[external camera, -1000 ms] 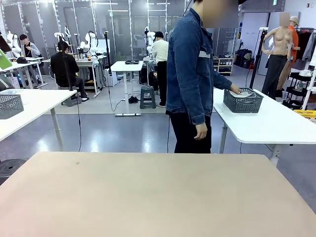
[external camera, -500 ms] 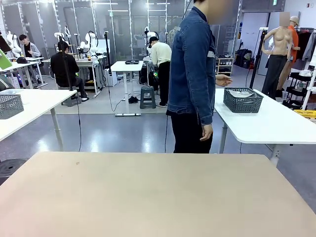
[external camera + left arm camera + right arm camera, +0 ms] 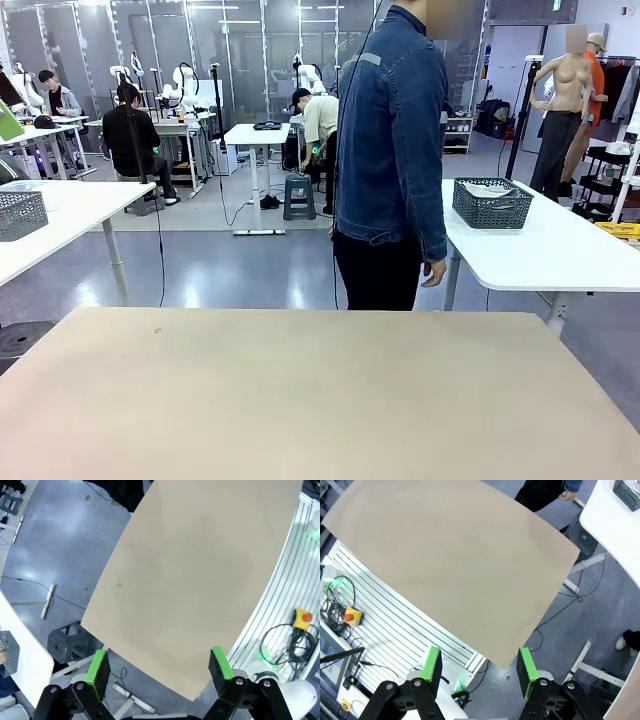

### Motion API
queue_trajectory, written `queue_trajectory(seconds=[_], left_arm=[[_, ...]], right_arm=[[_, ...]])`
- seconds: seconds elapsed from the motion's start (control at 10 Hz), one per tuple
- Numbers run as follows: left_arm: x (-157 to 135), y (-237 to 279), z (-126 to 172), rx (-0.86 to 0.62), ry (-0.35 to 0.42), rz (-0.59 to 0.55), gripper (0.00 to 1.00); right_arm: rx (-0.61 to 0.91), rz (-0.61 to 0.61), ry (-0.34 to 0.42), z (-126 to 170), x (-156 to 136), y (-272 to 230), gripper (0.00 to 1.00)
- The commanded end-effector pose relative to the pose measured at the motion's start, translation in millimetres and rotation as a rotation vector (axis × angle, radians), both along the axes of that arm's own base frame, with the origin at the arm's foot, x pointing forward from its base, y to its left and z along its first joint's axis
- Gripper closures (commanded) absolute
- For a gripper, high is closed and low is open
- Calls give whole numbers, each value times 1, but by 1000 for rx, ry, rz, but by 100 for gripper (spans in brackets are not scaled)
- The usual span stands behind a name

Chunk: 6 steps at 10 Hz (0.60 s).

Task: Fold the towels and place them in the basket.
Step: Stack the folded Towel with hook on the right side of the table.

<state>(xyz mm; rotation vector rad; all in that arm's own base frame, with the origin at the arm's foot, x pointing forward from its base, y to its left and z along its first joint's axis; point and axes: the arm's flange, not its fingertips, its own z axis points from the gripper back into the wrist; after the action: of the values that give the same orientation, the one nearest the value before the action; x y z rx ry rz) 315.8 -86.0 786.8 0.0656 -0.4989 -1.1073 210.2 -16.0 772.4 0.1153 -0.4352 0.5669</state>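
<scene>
Bench (image 3: 300, 390): bare, broad free room out to every edge.
Person (image 3: 390, 150): has turned away from the white side bench (image 3: 540, 250), hand withdrawn from the basket (image 3: 491, 204); no handover looks close.
Basket: sits on that side bench, a pale towel (image 3: 487, 190) inside.
Left gripper (image 3: 157, 670): jaws wide, empty.
Right gripper (image 3: 478, 669): jaws parted, empty.
</scene>
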Motion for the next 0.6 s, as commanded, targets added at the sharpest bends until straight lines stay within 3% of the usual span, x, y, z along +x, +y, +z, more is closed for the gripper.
queue_trajectory(seconds=[0.0,0.5], left_arm=[[-2,1,-1,9,-10,7,0],[-2,1,-1,9,-10,7,0]], right_arm=[[-3,-14,-3,2,-1,-1,25],[-3,-14,-3,2,-1,-1,25]])
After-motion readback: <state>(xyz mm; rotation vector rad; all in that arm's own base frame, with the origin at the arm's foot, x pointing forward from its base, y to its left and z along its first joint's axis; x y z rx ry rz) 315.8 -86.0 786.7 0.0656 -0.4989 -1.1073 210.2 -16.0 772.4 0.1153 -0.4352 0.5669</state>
